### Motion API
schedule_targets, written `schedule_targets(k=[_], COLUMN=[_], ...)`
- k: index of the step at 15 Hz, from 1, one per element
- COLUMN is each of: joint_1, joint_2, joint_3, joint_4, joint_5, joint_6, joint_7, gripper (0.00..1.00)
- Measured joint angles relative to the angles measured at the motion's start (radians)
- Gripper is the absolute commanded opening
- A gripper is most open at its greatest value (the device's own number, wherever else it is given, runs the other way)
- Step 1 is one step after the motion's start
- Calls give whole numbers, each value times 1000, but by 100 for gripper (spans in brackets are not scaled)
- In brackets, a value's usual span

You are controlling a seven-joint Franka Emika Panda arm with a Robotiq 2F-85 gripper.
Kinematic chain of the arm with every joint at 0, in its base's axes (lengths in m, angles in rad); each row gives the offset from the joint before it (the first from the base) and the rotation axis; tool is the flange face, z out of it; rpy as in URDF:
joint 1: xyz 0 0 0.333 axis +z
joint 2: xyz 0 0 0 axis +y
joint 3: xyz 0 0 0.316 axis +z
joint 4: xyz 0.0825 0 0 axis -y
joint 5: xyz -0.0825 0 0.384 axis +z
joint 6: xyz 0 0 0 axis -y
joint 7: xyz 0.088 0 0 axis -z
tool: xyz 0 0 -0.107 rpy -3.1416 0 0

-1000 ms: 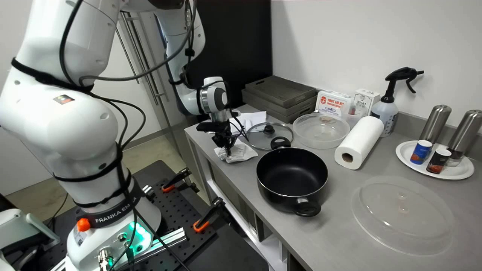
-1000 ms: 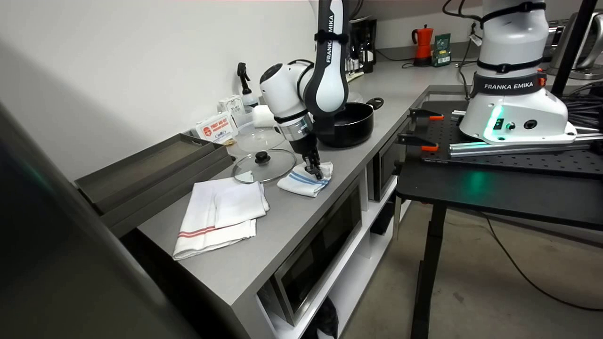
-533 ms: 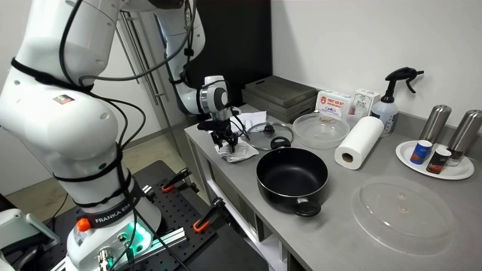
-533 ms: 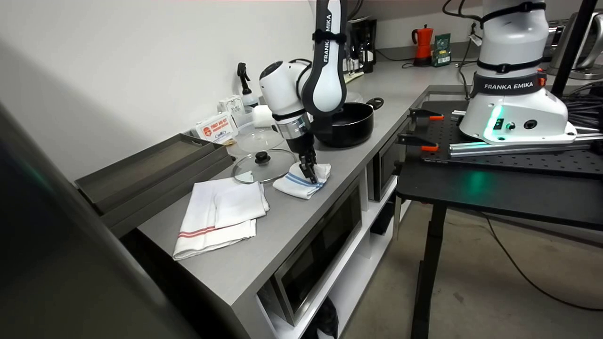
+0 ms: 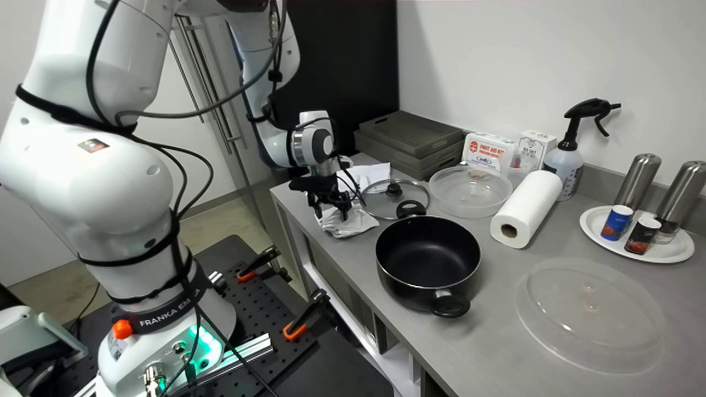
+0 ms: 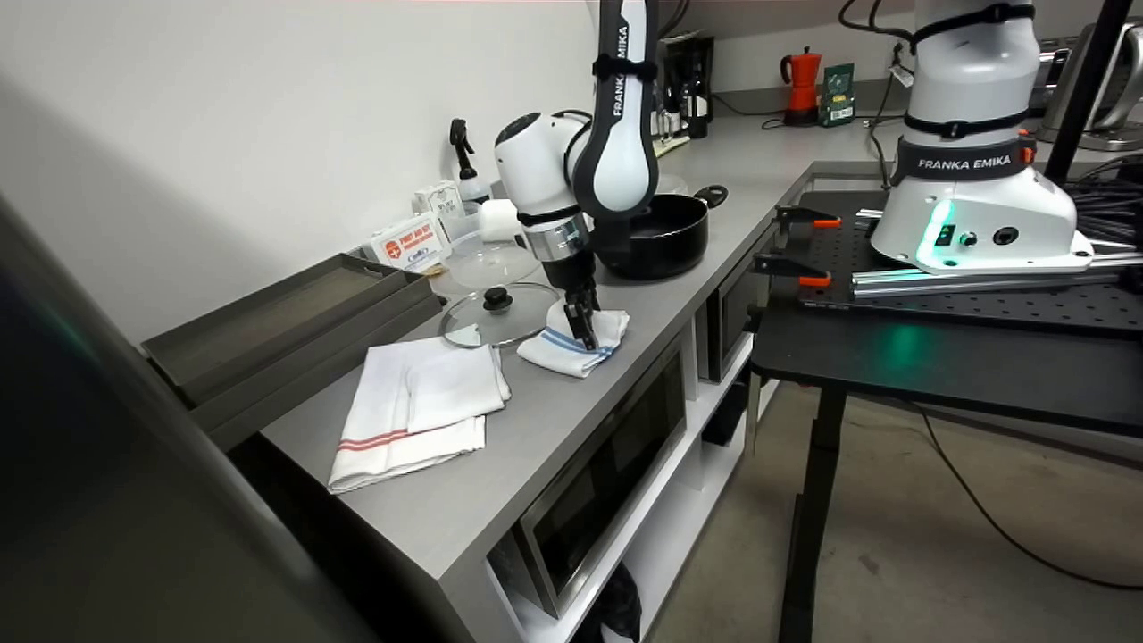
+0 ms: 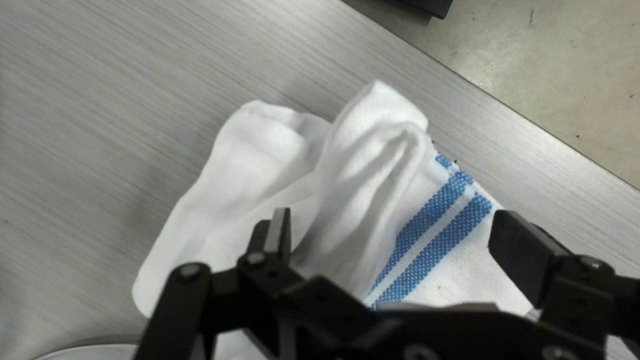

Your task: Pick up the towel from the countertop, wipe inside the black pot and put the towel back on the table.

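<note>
Exterior view: towel [image 5: 356, 223] on countertop [image 5: 485, 347], black pot [image 5: 428, 259] at its four o'clock. Gripper [image 7: 391, 226] agape. Put-back likely done, retreat left; wiping unconfirmed.

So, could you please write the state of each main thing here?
hand, open
towel, rumpled, not gripped
black pot, upright, uncovered
glass lid, off the pot
paper-towel roll, on its side
spray bottle, upright
red-striped cloth, folded
trays, stacked
base light, lit green

You had the towel [image 7: 345, 210], black pot [image 5: 428, 256], red-striped cloth [image 6: 415, 402], paper-towel roll [image 5: 529, 207] and white plate [image 5: 593, 221] on the grey countertop [image 5: 491, 342].
</note>
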Motion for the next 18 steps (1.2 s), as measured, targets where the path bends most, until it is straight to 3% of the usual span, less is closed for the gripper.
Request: schedule_targets(k=[5, 11, 18], joint_1=[4, 48, 61], joint_2=[-60, -225, -407], joint_3=[-22, -135, -235], joint_4=[-60, -204, -354], joint_5=[3, -1, -20], joint_6=[46, 120, 129], joint_7=[0, 4, 34], gripper=[100, 100, 100])
